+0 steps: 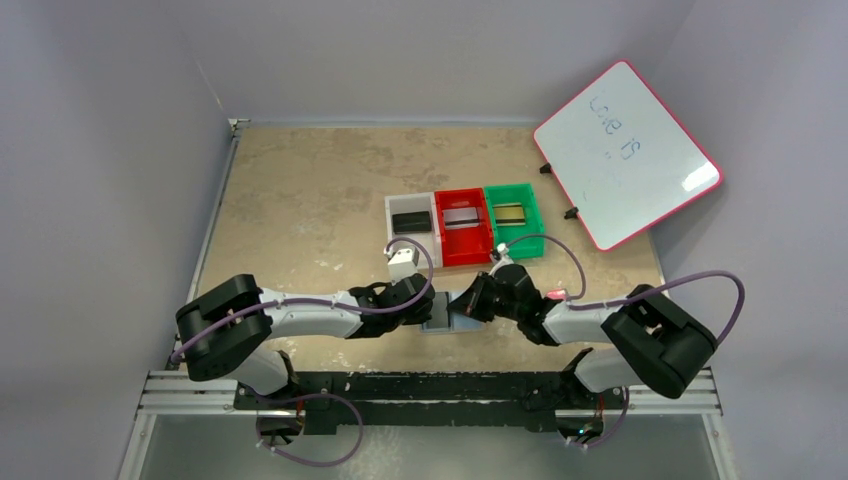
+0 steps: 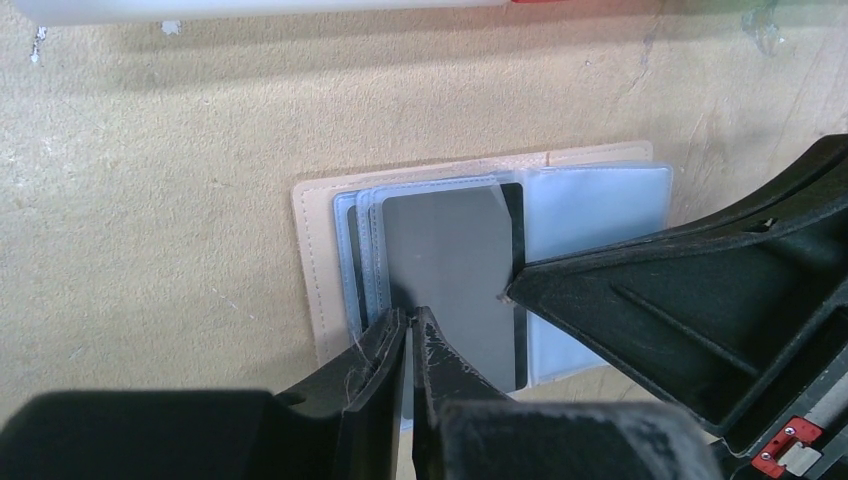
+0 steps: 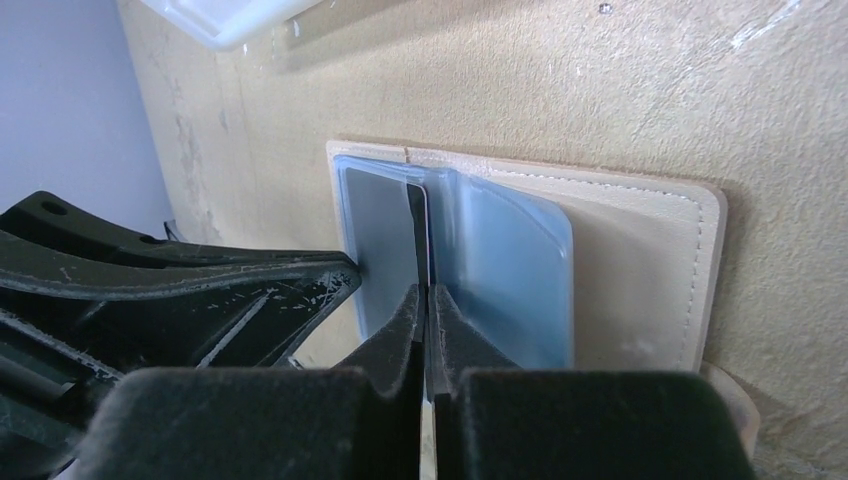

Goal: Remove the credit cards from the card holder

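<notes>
Now the left jaws press on a grey card [image 2: 450,280] in the open card holder [image 2: 312,260]; the right jaws pinch a dark edge [image 3: 418,225] beside it.

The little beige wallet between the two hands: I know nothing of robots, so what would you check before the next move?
1. The card holder lies open on the table: ok.
2. The left hand is shut and rests on the sleeve over the grey card: ok.
3. The right hand grips the card itself, not only a clear sleeve: cannot tell.
4. The right hand is shut on the edge of the black card: ok.
5. The two hands are close but not touching: ok.
6. Something pins the card holder down for the pull: ok, the left hand presses on it.
</notes>
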{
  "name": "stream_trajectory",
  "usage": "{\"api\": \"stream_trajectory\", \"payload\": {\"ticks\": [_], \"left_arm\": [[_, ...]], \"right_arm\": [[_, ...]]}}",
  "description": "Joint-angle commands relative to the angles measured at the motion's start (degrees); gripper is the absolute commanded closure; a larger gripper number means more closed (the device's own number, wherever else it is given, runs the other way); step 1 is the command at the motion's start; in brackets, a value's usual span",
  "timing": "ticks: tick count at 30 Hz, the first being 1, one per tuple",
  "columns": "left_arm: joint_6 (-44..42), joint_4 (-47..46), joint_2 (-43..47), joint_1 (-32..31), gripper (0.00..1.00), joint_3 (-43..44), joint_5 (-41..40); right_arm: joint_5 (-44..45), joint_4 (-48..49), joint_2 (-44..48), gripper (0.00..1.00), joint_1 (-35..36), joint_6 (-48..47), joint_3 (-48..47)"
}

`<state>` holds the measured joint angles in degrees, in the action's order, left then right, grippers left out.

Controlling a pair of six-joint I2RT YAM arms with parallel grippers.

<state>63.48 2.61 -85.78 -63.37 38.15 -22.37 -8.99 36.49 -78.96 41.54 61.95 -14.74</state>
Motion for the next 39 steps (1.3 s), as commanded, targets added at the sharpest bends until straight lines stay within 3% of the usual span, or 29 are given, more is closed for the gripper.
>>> {"api": "stream_trajectory", "payload": {"ticks": [1,18,25,39], "left_arm": [[0.3,3.2,-1.0,0.2,0.93,-0.8,-0.9],[-0.6,4.2,-0.3,0.2,0.93,-0.8,-1.3],[-1.0,4.3,-0.3,0.2,0.94,-0.5,-0.9],[-1.0,4.5,-0.6,0.2,0.95,-0.2,-0.7]], "right_arm": [[-1.1,2.1,2.0,1.0,-1.0,-0.1,1.1],[-2.5,0.5,1.7,1.0,-2.8,-2.2,1.0],[-3.0,0.7,0.4,0.84,-2.8,-2.8,0.5],[-4.3,-0.3,-1.1,0.67,-2.8,-4.4,-0.8]]}}
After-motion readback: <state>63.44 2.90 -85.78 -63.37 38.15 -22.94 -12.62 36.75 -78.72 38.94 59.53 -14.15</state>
